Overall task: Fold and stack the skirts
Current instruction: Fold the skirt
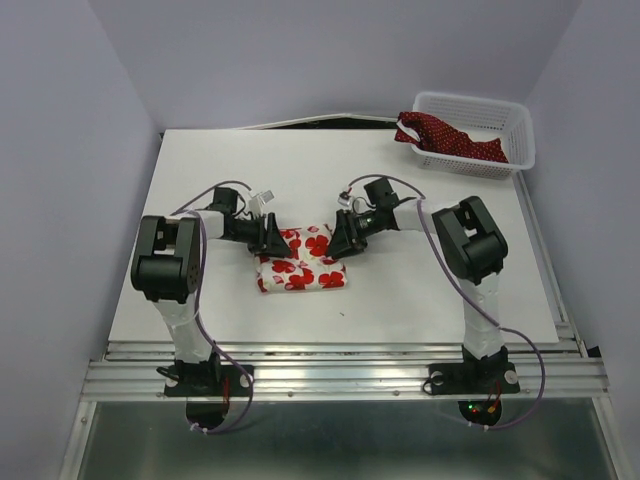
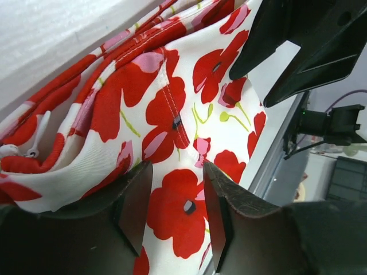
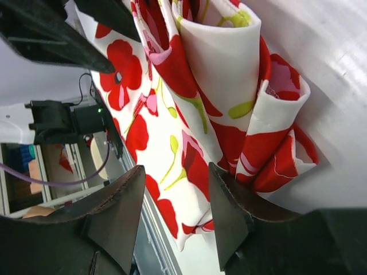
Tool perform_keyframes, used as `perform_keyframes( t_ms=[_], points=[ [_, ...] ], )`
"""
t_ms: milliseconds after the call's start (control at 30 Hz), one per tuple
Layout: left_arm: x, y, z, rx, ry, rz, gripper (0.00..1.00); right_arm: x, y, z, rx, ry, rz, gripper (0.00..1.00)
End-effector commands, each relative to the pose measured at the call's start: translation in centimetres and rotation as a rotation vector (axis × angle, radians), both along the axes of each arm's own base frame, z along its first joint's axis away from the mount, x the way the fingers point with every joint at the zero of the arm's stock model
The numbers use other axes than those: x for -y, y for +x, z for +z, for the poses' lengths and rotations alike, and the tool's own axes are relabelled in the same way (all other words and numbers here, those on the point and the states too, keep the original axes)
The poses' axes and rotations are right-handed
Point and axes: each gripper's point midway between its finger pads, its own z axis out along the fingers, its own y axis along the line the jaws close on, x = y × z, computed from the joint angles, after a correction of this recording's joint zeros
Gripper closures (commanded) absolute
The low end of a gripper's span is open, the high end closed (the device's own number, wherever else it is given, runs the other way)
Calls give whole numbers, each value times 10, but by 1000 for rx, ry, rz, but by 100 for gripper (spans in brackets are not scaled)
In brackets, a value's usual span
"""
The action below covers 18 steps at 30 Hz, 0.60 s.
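Observation:
The white skirt with red poppies point(image 1: 300, 265) lies folded in a compact bundle on the table point(image 1: 420, 290), between both arms. My left gripper point(image 1: 275, 240) hovers at its upper left edge, jaws apart. In the left wrist view the floral cloth point(image 2: 172, 103) fills the frame, and the left gripper point(image 2: 178, 169) is open above it with nothing pinched. My right gripper point(image 1: 338, 240) is at the bundle's upper right; it point(image 3: 176, 169) stands open over the layered folds point(image 3: 229, 74). The dark red dotted skirt point(image 1: 450, 138) lies crumpled in the basket.
A white lattice basket point(image 1: 500, 115) stands at the table's back right corner. The table's near edge meets a metal rail point(image 1: 340, 370). Each wrist view shows the other arm's black gripper close by.

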Motion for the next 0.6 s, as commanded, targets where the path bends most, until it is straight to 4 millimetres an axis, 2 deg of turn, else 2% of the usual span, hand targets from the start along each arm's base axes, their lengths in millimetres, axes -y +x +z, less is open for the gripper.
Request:
perform_keyframes(
  t_ms=[0,33,67,100,133,167,200,233,267,300,333,367,433,533,567],
  points=[
    [-12,28,34,248,127,-28,45,-8,20,22,80,21,-28,46],
    [-17,31,50,308,170,-19,44,-9,21,39,102,39,-32,44],
    [-20,27,58,317,197,-16,41,-10,22,49,113,47,-41,43],
    [-23,29,67,337,226,7,32,-8,22,56,118,39,-62,40],
    [-35,36,68,356,343,78,27,-7,23,76,157,44,-78,37],
    [-41,38,87,404,393,137,27,-4,23,83,175,36,-97,36],
    [-44,36,94,403,427,182,25,0,29,87,210,0,-142,33],
    [-55,36,96,423,512,233,20,5,27,86,213,-28,-174,28],
    [-49,30,115,465,519,276,17,10,26,100,244,-36,-205,26],
    [-49,27,119,476,536,314,7,17,32,97,260,-83,-260,26],
    [-54,23,119,460,564,376,1,23,28,89,245,-116,-282,25],
    [-50,15,126,469,550,384,1,28,25,85,235,-144,-299,24],
    [-54,13,129,440,549,443,1,38,25,73,232,-210,-341,22],
    [-65,11,123,380,576,486,2,47,19,48,201,-278,-339,23],
    [-75,15,118,349,573,518,2,48,20,44,195,-295,-340,24]
  ],
)
